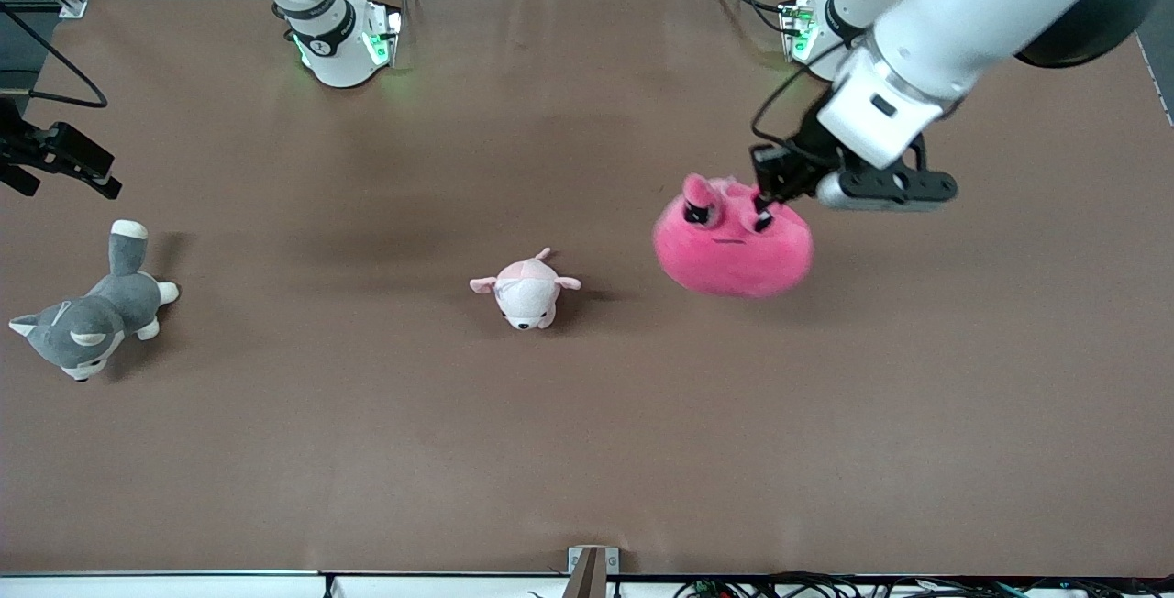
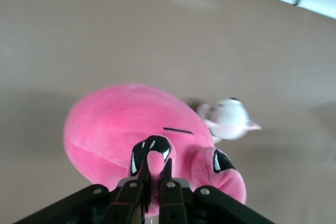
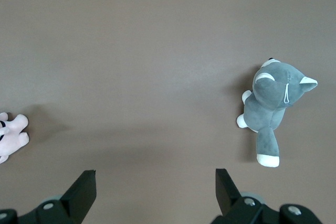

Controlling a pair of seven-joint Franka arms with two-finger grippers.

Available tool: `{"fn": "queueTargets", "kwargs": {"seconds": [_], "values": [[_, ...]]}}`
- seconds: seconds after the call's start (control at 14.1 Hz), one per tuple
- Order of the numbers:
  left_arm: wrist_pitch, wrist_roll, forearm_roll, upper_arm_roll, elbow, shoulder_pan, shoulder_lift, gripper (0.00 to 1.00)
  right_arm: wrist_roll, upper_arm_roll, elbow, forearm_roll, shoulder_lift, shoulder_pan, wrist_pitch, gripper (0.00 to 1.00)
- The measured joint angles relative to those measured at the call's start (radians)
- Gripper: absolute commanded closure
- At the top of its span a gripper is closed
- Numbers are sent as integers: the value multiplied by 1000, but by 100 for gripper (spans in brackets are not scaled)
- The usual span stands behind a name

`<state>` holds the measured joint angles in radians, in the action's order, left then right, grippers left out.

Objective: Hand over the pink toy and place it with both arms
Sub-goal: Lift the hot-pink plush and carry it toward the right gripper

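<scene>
The pink toy [image 1: 732, 245], a big round hot-pink plush with angry black eyes, hangs toward the left arm's end of the table and is lifted well above the brown surface. My left gripper [image 1: 763, 204] comes down on its top and is shut on a pinch of plush by one eye. The left wrist view shows that grip, the black fingers [image 2: 140, 174] squeezing pink fabric of the toy [image 2: 126, 124]. My right gripper [image 3: 156, 184] stands open and holds nothing, high over the table; in the front view it shows at the left edge.
A small pale pink-and-white plush [image 1: 526, 291] lies mid-table, beside the pink toy toward the right arm's end. A grey-and-white plush dog [image 1: 92, 314] lies at the right arm's end of the table. My black right gripper juts in above the dog.
</scene>
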<state>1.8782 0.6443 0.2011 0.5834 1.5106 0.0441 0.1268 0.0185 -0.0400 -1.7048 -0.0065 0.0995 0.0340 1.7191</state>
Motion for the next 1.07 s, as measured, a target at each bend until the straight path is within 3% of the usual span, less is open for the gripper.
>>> {"fn": "queueTargets", "kwargs": {"seconds": [0.36, 1.07], "values": [[64, 279, 9, 26, -91, -160, 62, 99, 0, 2, 8, 0, -12, 0, 1, 0], [561, 567, 9, 25, -123, -451, 239, 99, 0, 13, 19, 63, -81, -28, -51, 0]]}}
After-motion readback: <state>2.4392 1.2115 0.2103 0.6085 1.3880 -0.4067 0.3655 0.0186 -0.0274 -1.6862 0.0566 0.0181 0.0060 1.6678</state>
